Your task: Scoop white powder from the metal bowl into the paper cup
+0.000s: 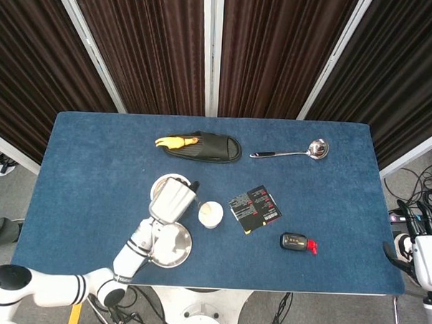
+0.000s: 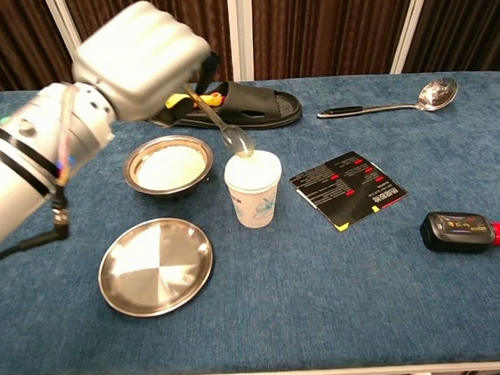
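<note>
The metal bowl (image 2: 168, 164) holds white powder and stands left of the white paper cup (image 2: 253, 187). My left hand (image 2: 141, 59) hovers above the bowl and grips a small clear plastic spoon (image 2: 222, 126) by its handle. The spoon slants down to the right, and its scoop end hangs just over the cup's left rim. In the head view the left hand (image 1: 173, 199) covers part of the metal bowl (image 1: 165, 183), with the paper cup (image 1: 210, 213) to its right. My right hand (image 1: 419, 242) hangs off the table's right edge, fingers apart and holding nothing.
A flat steel plate (image 2: 156, 265) lies in front of the bowl. A black slipper (image 2: 251, 106) with a yellow object lies behind it. A ladle (image 2: 388, 107) sits at the back right, a black card (image 2: 348, 189) right of the cup, and a black bottle with a red cap near the right front.
</note>
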Robot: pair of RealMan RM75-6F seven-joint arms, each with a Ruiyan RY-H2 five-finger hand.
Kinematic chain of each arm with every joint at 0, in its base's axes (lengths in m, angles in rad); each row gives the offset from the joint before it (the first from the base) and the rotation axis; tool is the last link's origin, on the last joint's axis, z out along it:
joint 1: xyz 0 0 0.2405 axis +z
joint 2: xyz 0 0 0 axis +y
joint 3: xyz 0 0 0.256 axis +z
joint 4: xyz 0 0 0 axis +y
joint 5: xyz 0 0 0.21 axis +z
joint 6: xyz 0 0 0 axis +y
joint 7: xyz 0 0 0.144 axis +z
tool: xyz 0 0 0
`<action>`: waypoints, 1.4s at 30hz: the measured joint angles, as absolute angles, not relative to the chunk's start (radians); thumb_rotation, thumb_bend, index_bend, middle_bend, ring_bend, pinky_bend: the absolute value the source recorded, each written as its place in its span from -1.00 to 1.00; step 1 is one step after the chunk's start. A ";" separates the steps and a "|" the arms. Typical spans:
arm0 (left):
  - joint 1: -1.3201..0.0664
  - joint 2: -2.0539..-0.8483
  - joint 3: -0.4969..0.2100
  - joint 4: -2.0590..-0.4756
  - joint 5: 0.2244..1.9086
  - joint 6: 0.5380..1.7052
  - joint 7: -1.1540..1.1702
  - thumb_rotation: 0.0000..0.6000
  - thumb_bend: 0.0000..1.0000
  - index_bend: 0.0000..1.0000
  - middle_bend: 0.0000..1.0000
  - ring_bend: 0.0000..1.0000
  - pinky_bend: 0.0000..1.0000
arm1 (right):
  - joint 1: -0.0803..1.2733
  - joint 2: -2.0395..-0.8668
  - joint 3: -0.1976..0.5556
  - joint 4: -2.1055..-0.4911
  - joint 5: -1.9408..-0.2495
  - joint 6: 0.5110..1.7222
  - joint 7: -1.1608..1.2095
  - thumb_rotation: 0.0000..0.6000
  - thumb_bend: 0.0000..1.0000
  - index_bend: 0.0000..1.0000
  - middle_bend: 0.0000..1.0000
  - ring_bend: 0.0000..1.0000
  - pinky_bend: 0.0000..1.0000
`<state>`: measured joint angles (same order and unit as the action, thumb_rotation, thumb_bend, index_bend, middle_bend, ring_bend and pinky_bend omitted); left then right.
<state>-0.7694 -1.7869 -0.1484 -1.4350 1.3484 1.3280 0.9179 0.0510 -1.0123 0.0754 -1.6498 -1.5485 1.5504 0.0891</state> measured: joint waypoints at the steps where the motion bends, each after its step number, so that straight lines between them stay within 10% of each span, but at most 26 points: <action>1: -0.758 -1.770 -0.152 -1.457 1.336 1.325 0.878 1.00 -0.07 0.23 0.84 0.78 1.00 | 0.052 -1.012 0.076 -1.651 -1.549 1.550 0.088 1.00 -0.56 -0.85 -0.49 -1.00 -0.84; 21: -0.609 -1.619 0.028 -1.547 1.301 1.128 0.621 1.00 -0.08 0.17 0.83 0.77 1.00 | 0.065 -1.020 0.076 -1.661 -1.551 1.534 0.075 1.00 -0.56 -0.85 -0.49 -1.00 -0.84; 35: -0.613 -1.634 0.026 -1.589 1.204 1.061 0.736 1.00 -0.16 -0.33 0.78 0.74 1.00 | 0.058 -1.018 0.075 -1.661 -1.548 1.544 0.077 1.00 -0.56 -0.85 -0.49 -1.00 -0.84; 42: -0.572 -1.554 -0.024 -1.646 1.212 1.153 0.615 1.00 -0.16 -0.50 0.50 0.37 0.84 | 0.055 -1.005 0.073 -1.663 -1.543 1.539 0.080 1.00 -0.56 -0.85 -0.49 -1.00 -0.84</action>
